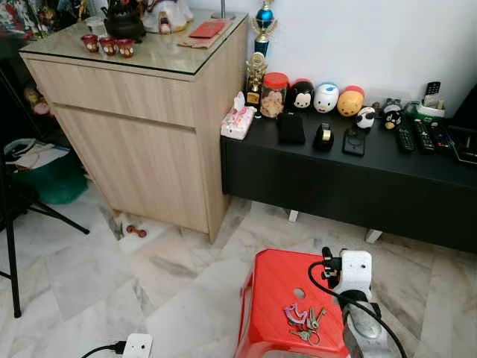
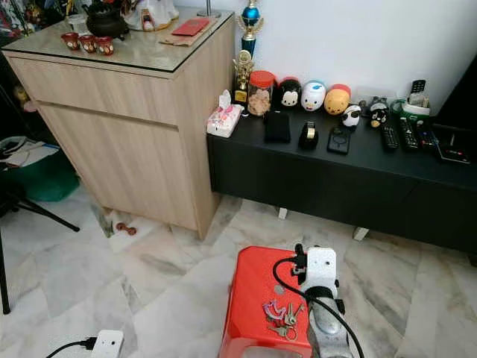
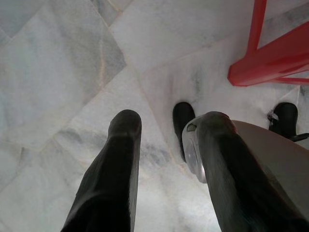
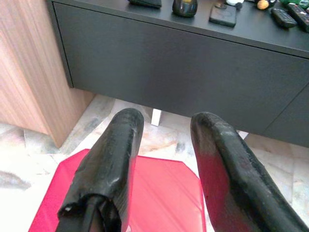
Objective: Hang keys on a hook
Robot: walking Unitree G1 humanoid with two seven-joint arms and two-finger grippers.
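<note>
A bunch of keys [image 1: 304, 322] with pink and teal tags lies on the top of a red plastic stool [image 1: 276, 287], near its right front side. My right arm [image 1: 355, 277] reaches over the stool's right edge, just right of the keys. In the right wrist view my right gripper [image 4: 166, 118] is open with nothing between its fingers, held above the stool's red top [image 4: 159, 193] and pointing at the black console. My left gripper [image 3: 166, 121] is open and hangs over the marble floor beside a red stool leg [image 3: 270, 58].
A tall wooden cabinet [image 1: 141, 142] stands at the left. A low black console [image 1: 335, 179] with figurines and remotes runs along the white wall. A black tripod leg [image 1: 11, 253] is on the marble floor at the left.
</note>
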